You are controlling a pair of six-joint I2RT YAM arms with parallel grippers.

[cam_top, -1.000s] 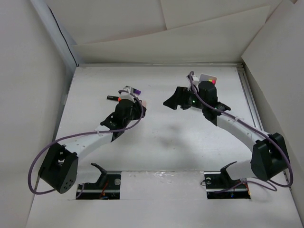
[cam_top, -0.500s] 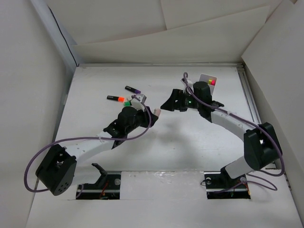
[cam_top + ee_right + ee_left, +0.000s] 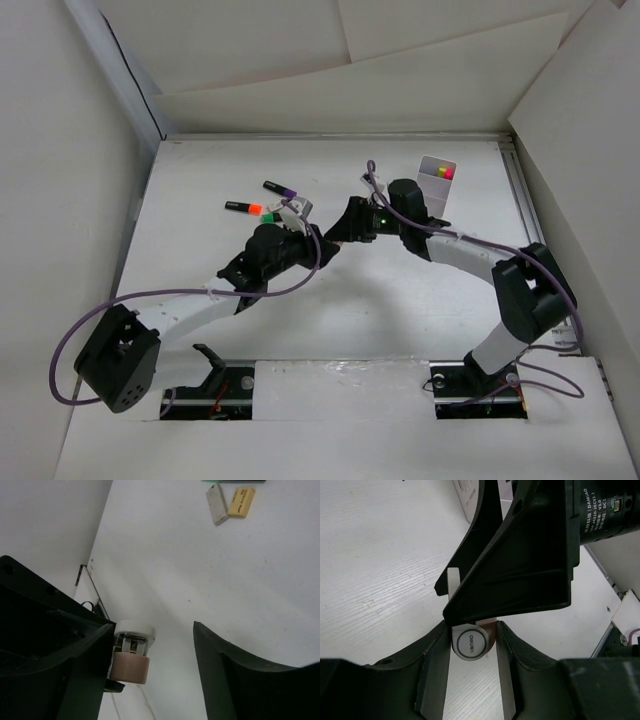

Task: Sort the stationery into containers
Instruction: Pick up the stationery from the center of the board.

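White table top (image 3: 350, 310) with faint grain, plain white wall (image 3: 60, 200) at left, another (image 3: 590, 150) at right, creased white panels (image 3: 350, 80) leaning across the back

The stapler's end reads "deli"; the motor housing (image 3: 594, 505) reads "DAMIAO".

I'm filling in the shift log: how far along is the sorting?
Done: a few coloured pieces sit in the white box. In hand: the left gripper holds a white and tan stapler, with the open right gripper around it. Left: loose markers and two erasers on the table.
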